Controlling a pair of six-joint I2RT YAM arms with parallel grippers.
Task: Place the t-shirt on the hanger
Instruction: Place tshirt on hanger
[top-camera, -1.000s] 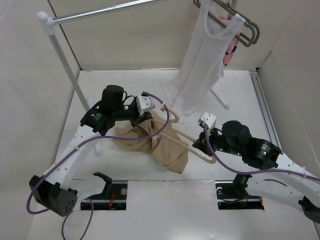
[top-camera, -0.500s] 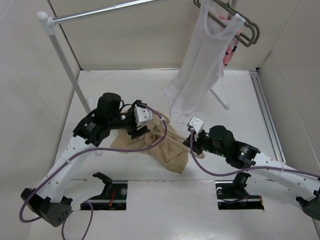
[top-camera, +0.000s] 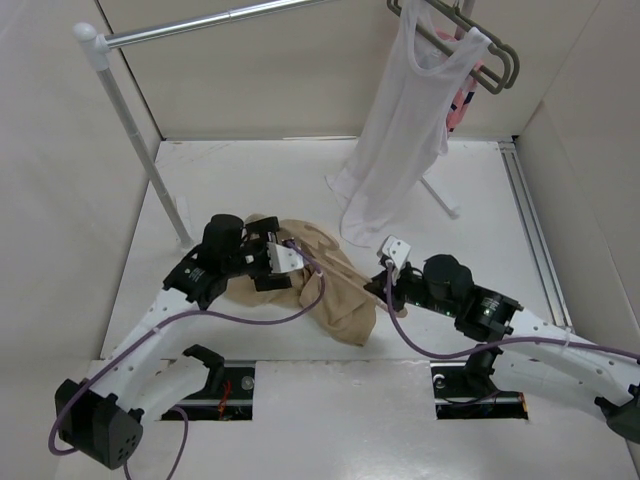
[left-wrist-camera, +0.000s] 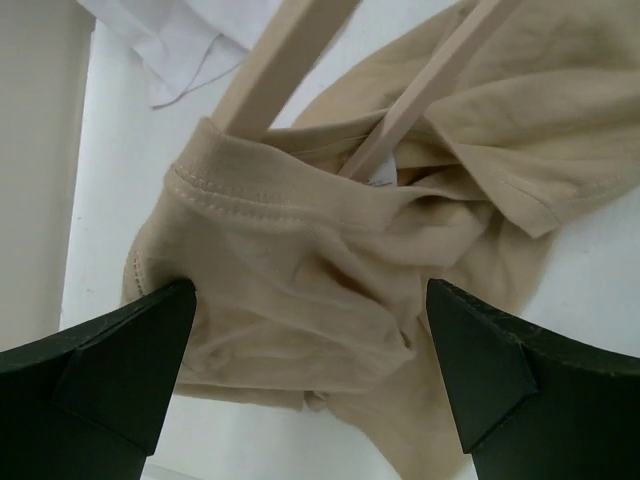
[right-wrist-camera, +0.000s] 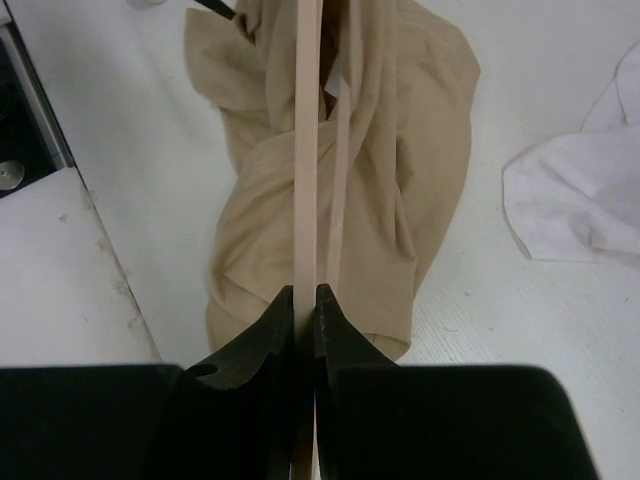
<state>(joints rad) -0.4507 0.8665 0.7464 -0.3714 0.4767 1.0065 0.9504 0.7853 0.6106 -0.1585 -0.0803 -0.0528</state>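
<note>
Right end effector (right-wrist-camera: 305, 292) pinches thin peach plastic hanger (right-wrist-camera: 308, 150); left end effector (left-wrist-camera: 310, 290) hovers spread. Grab tan cotton t-shirt (left-wrist-camera: 280, 250) squarely by its collar.

The right claw (right-wrist-camera: 305, 300) pinches a thin peach hanger (right-wrist-camera: 308, 150) bar between its 2 black fingers (right-wrist-camera: 260, 340). The bar runs up over a crumpled tan t-shirt (right-wrist-camera: 410, 140) on the white table (right-wrist-camera: 120, 170); white fabric (right-wrist-camera: 580, 190) lies at right.

A robotics lab test cell, this was: a white table (top-camera: 250, 170) boxed in by plain beige panels (top-camera: 60, 200), a left arm (top-camera: 140, 335) and a right arm (top-camera: 560, 340) bolted at its near edge, purple cables (top-camera: 240, 318) trailing, and a metal garment rail (top-camera: 200, 21) with a white tank top (top-camera: 400, 120) hanging.
</note>
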